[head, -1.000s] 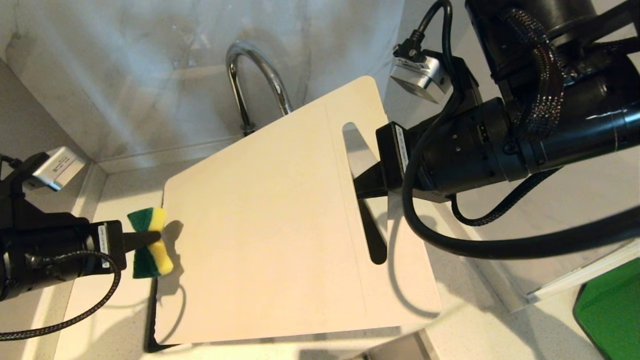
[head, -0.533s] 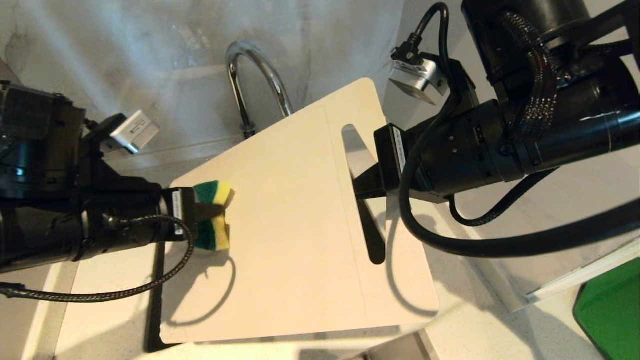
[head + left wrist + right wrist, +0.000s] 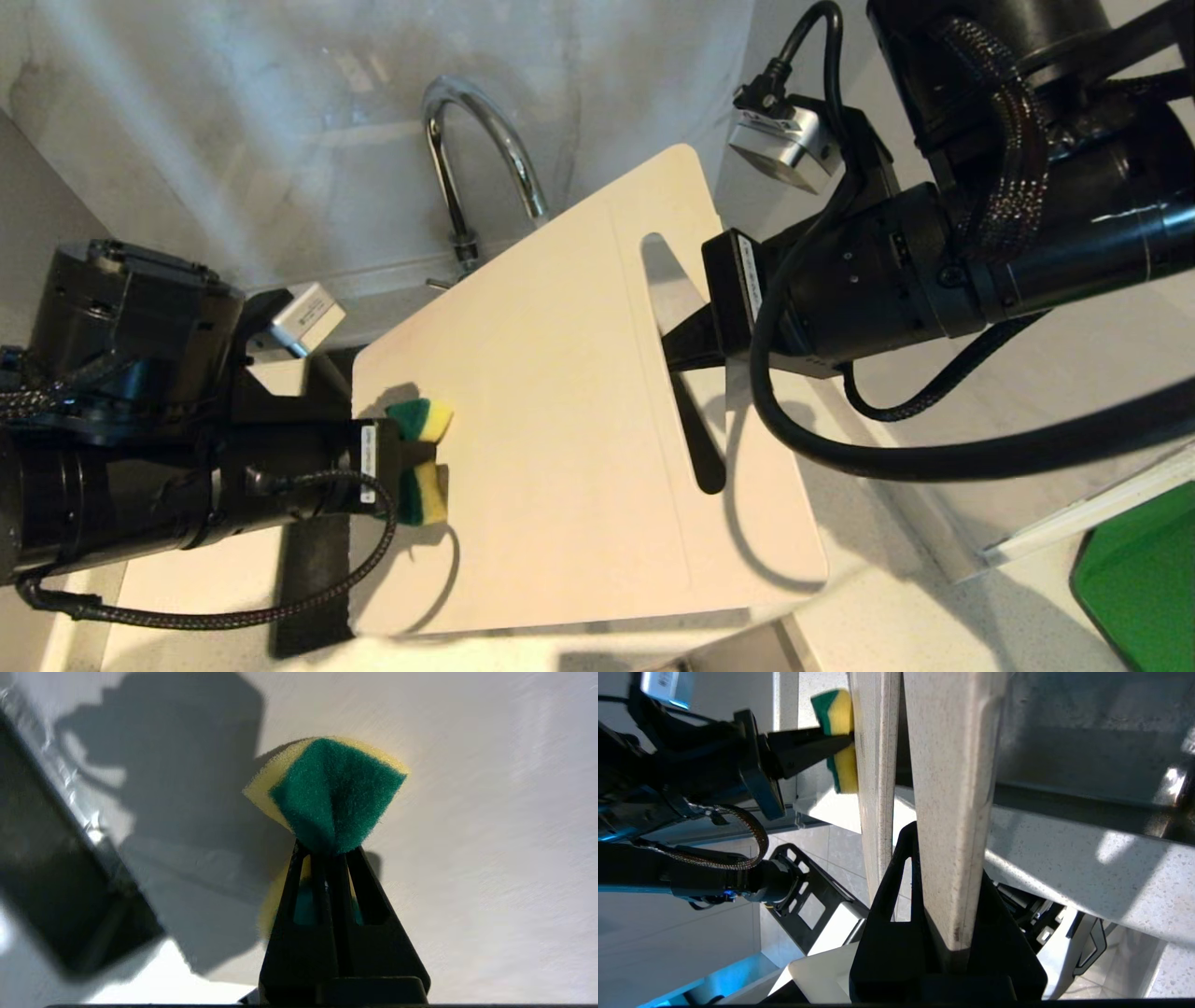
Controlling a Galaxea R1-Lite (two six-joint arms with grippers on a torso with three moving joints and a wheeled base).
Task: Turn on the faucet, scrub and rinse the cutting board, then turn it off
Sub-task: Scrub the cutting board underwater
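Scrub step: left gripper (image 3: 411,459), jaws clamped on sponge (image 3: 422,459), presses it on cutting board (image 3: 560,420) mid-frame, board held tilted by right gripper (image 3: 686,350) clamped at slot end, faucet (image 3: 476,159) upper centre; next likely sweep sponge across.

There is one cutting board (image 3: 569,420) at the centre of the head view, one sponge (image 3: 422,459) at its left, and one faucet (image 3: 471,154) at upper centre. Two grippers show: the left gripper (image 3: 411,457) at lower left, the right gripper (image 3: 686,350) at centre right. One green slab (image 3: 1144,583) sits at lower right.
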